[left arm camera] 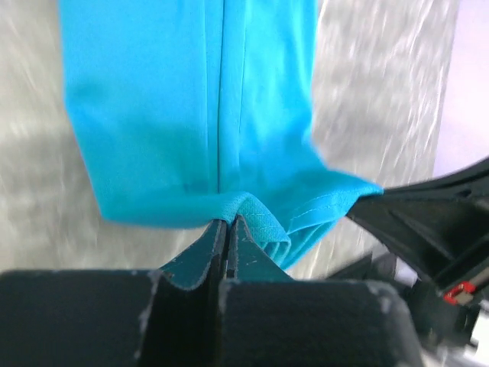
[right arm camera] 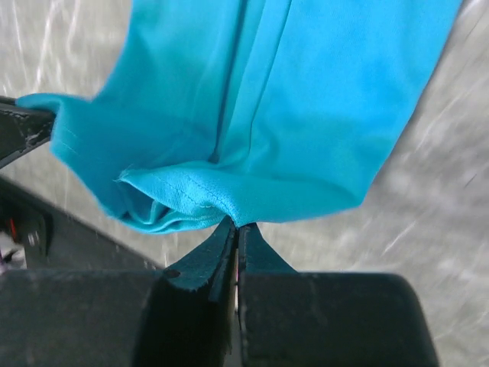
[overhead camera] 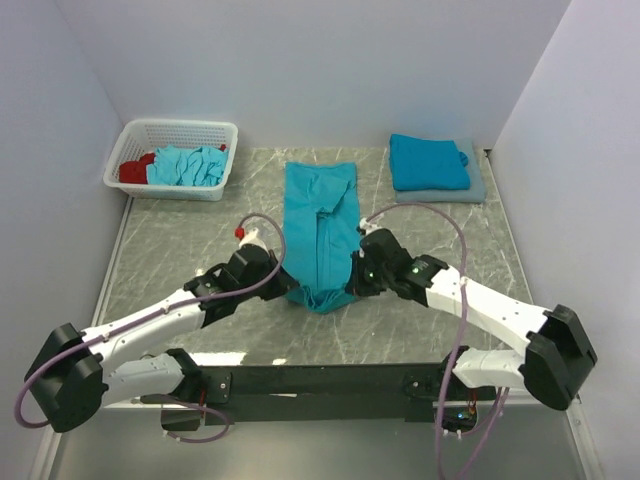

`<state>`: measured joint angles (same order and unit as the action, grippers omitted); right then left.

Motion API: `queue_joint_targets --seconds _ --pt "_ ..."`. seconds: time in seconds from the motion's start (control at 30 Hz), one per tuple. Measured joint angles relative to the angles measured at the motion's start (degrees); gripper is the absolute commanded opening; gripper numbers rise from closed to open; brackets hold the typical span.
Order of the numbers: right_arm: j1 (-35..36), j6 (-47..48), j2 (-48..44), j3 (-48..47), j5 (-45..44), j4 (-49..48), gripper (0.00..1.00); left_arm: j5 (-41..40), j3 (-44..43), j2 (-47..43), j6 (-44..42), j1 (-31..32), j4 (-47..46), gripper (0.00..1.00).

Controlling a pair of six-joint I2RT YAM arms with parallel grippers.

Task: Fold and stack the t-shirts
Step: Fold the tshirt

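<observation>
A teal t-shirt lies in the middle of the table, folded lengthwise into a long narrow strip. Its near end is bunched and lifted a little between my two grippers. My left gripper is shut on the near hem at its left corner, and the fabric runs away from the pinched tips. My right gripper is shut on the hem's right corner, where the cloth rises from the tips. A folded teal t-shirt rests at the back right.
A white lattice basket stands at the back left, holding crumpled teal t-shirts and a red cloth. The folded t-shirt lies on a grey folded cloth. White walls close in on the left, back and right.
</observation>
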<state>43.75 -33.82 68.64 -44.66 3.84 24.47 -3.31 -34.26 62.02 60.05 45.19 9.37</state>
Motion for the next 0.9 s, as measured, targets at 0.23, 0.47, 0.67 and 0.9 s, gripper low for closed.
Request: queue_joint_targets --seconds 0.23,0.47,0.67,0.9 --pt "-6.62 4.2 8.83 -9.88 -1.42 -1.2 0.01 -3.65 -6.86 7.98 -4.96 -6.32 -2.47 0.01" --pt "-11.1 6.21 14.16 -15.76 -1.31 -1.79 0.01 -2.05 -13.31 16.85 -8.83 -11.58 -4.85 0.01" --pt "-13.29 7.96 19.26 -21.42 -1.7 -1.75 0.01 -0.26 -17.49 23.06 -11.3 -14.93 -5.86 0.01" --pt "-15.82 8.68 24.33 -25.55 -1.62 -1.6 0.01 2.12 -22.36 28.94 -13.51 -17.77 -7.34 0.04"
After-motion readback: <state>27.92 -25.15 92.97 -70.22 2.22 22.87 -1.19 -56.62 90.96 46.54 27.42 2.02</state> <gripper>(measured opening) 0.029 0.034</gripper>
